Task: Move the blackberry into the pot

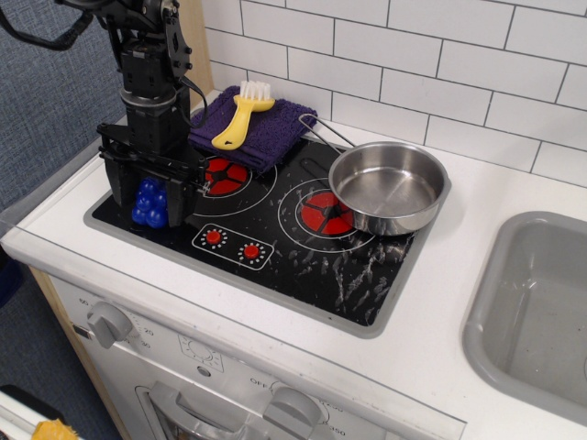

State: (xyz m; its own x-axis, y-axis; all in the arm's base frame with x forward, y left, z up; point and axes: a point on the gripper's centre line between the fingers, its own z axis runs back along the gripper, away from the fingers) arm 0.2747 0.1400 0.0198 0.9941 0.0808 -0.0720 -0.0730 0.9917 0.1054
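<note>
The blackberry [149,203] is a small glossy blue cluster of round bumps at the front left corner of the black stovetop [303,252]. My gripper [149,197] stands upright over it. One black finger presses against each side of the berry, and the berry rests on the stovetop. The pot [390,188] is a shallow shiny steel pan with a thin wire loop handle [319,134]. It sits empty on the right burner, well to the right of the gripper.
A purple cloth [266,133] with a yellow brush [237,116] on it lies just behind the left burner. A grey sink basin [537,312] is at the far right. A white tiled wall stands behind. Knobs [110,323] line the front panel.
</note>
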